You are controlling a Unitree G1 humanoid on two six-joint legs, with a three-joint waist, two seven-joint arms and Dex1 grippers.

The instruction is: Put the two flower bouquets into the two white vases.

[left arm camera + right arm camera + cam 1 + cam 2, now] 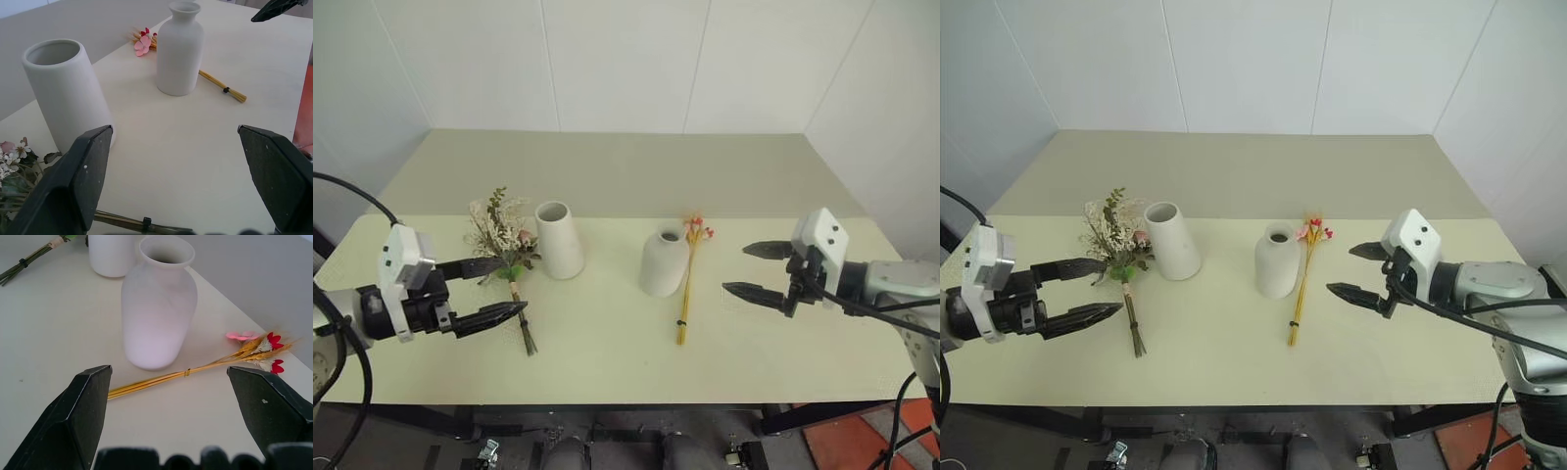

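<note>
**Both grippers open above the table; bouquets lying flat, vases empty**

Nearest the robot, the left gripper (499,291) hovers over the left part of the table (607,362) with its two black fingers spread wide and nothing between them. The right gripper (751,270) hovers over the right part of the table, fingers likewise spread wide and holding nothing. Both point inward toward the table's middle.

The bushy bouquet (502,238) lies flat on the table by the left gripper, its stems (522,325) pointing toward the robot and its cream sprigs, pink rose and green leaves pointing away. The blossom end lies just beside the tall tapered vase (558,239), on that vase's left.

The slim yellow stalk bundle (686,294) lies flat between the rounded narrow-necked vase (664,260) and the right gripper. Its cut ends point toward the robot; its pink-red blossoms (698,229) lie at the far end, level with the vase's neck. The stalks run close along the vase's right side.

Both vases stand upright near the table's middle, apart from each other, the tapered one to the left. Their mouths are empty.

Beyond them the table runs on to a white wall (626,59).
</note>
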